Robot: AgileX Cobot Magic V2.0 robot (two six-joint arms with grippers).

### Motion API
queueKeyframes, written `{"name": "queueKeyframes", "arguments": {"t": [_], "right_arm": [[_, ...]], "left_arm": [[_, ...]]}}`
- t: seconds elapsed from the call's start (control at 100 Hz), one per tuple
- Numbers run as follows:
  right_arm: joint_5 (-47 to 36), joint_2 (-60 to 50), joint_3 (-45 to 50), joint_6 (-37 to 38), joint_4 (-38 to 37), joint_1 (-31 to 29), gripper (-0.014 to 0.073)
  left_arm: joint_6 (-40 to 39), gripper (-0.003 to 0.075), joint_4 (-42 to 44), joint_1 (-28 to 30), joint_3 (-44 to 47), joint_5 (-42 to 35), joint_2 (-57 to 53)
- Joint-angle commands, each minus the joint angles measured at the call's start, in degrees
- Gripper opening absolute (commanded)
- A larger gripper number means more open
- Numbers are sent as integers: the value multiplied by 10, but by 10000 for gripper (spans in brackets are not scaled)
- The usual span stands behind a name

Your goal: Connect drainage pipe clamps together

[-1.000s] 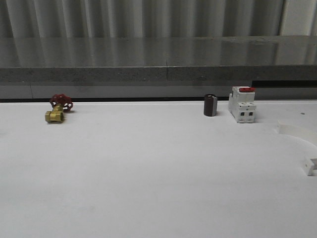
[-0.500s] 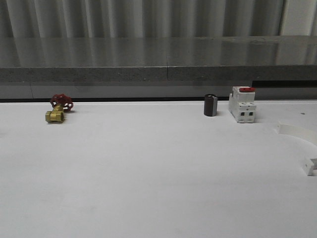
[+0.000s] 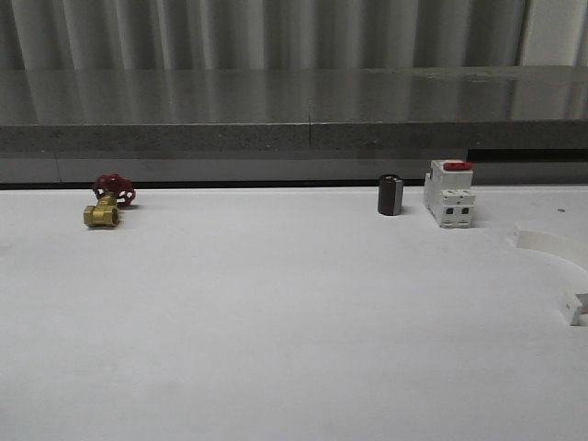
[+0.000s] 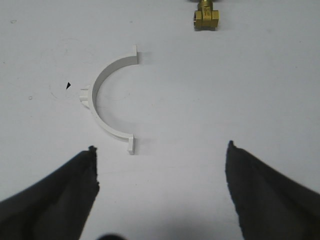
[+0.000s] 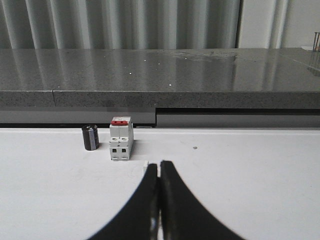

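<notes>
— How do the grippers stand?
— Left gripper (image 4: 160, 165) is spread wide and empty above a white plastic half-ring clamp (image 4: 102, 102) lying flat on the white table (image 3: 276, 322), a brass valve (image 4: 206, 17) beyond. Right gripper (image 5: 159, 172) is pressed closed, with a white bit just past its tips.
— The other clamp?
— A second white half-ring (image 3: 556, 248) lies at the table's right edge, near the white breaker with red top (image 3: 449, 194).

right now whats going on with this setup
Nothing is held. The left gripper hovers open above one white clamp half lying flat on the table, near the brass valve. The right gripper is shut, pointing toward the breaker and black cylinder. The other clamp half lies at the table's right edge, so the two are unjoined.
</notes>
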Motion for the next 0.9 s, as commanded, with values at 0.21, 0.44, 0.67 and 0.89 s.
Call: {"name": "queueKeyframes", "arguments": {"t": [0.21,0.44,0.67,0.89], "right_arm": [[-48,-12,-9,0,0,-2,-67],[-48,-12,-9,0,0,-2,-67],[-48,-12,-9,0,0,-2,-67],[-48,-12,-9,0,0,-2,-67]], "left_arm": [[-6,549,-8,66,-146,39,171],[-6,547,-8,104,-229,111,288],[6,547,21,112,-294,145,406],[18,547,22,112,-349,146,494]]}}
